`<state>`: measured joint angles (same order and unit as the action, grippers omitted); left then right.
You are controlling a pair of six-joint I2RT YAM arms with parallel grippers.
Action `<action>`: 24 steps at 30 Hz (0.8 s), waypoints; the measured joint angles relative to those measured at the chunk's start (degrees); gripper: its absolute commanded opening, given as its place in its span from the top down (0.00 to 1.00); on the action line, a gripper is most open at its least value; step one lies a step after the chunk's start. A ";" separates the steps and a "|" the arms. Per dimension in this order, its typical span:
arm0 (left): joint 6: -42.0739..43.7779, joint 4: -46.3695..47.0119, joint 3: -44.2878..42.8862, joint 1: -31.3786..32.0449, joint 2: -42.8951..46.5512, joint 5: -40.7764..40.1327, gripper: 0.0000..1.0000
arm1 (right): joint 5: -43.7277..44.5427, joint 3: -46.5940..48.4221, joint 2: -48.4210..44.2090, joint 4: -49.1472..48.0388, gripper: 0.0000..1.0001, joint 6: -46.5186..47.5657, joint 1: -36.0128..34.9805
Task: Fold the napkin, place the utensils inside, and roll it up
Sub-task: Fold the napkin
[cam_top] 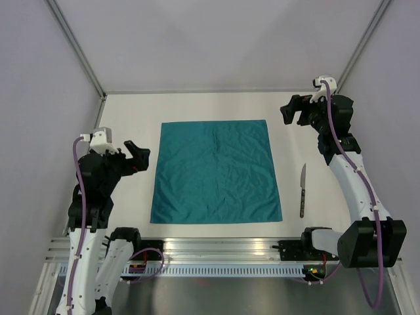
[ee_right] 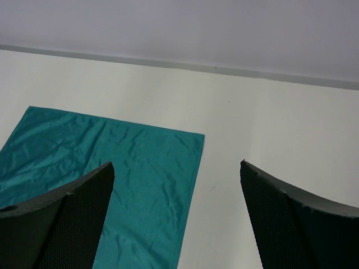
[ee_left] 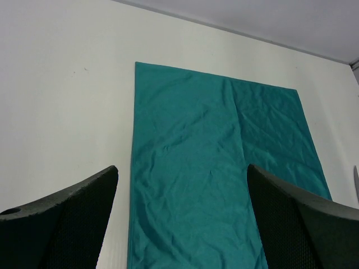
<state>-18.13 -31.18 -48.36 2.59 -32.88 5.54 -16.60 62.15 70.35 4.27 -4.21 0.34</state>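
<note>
The left gripper (cam_top: pixel 138 157) hangs above the white worktop (cam_top: pixel 128 111), just outside the left edge of the napkin (cam_top: pixel 215 172) and about halfway along it. Its jaws are spread wide with nothing between them. In the left wrist view the two dark fingers (ee_left: pixel 73 224) frame the cloth from either side, but they are up in the air and apart from it.

The napkin is a teal square lying flat and unfolded in the middle of the worktop, its edges roughly square to the near rail (cam_top: pixel 216 252). It is faintly wrinkled, and one soft crease runs from the middle of its far edge toward the centre.

To the right of the napkin, apart from it and level with its near right corner, lies the knife (cam_top: pixel 302 190). Its silver blade points to the far side and its dark handle to the near edge. A pale sliver at the right border of the left wrist view may be its blade, though too little shows to be sure.

Farther right and farther back, the right gripper (cam_top: pixel 295 111) hangs just beyond the napkin's far right corner. Its jaws are also spread wide and hold nothing. In the right wrist view its fingers (ee_right: pixel 61 224) stand over that corner and the bare worktop beside it.
</note>
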 measured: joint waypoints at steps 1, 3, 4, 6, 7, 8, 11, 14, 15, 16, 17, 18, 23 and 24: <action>0.04 0.00 0.00 0.00 0.00 0.09 0.00 | 0.00 -0.04 0.00 0.09 0.02 0.15 0.00; 0.13 0.00 0.00 0.00 -0.04 0.11 0.00 | 0.00 -0.20 0.00 0.11 0.02 0.57 0.00; 0.20 0.00 0.00 0.00 -0.07 0.11 0.00 | 0.00 -0.24 0.02 0.24 0.02 0.85 0.00; 0.31 0.00 0.00 0.00 -0.22 0.11 0.00 | -0.09 -0.28 0.09 0.57 0.02 1.42 0.00; 0.37 0.00 -0.02 0.00 -0.37 0.11 0.00 | -0.20 -0.28 0.17 0.66 0.02 1.70 0.00; 0.46 0.02 -0.04 0.00 -0.52 0.11 0.00 | -0.44 -0.28 0.35 0.76 0.02 2.03 0.00; 0.61 -0.09 -0.55 0.00 -1.40 0.11 0.00 | -2.16 -0.28 1.31 1.33 0.02 2.67 0.00; 0.68 -0.22 -2.67 0.00 -2.95 0.15 0.00 | -2.95 -0.28 2.62 2.23 0.07 3.34 -1.36; 0.68 -0.24 -3.93 0.00 -3.72 0.24 0.00 | -2.75 -0.28 3.30 2.64 0.08 3.76 -2.75; 0.66 -0.15 -5.27 0.00 -4.46 0.44 0.00 | -2.49 -0.28 4.09 3.08 0.08 4.13 -4.74; 0.66 -0.26 -6.86 0.00 -5.27 0.70 0.00 | -2.03 -0.28 4.94 3.52 0.09 4.52 -7.34; 0.63 -0.22 -8.59 0.00 -6.08 0.90 0.00 | -1.18 -0.28 5.81 3.89 0.11 4.92 -10.38; 0.48 0.04 -16.79 0.00 -9.60 1.70 0.00 | 5.25 -0.26 11.06 4.02 0.17 6.75 -30.32; 0.37 0.07 -18.21 0.00 -10.14 1.99 0.00 | 6.64 -0.13 12.52 3.91 0.19 7.10 -34.69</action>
<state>-17.76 -31.11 -66.57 2.59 -43.03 7.53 -9.96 62.02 82.87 8.19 2.90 -34.35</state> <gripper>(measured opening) 0.993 0.842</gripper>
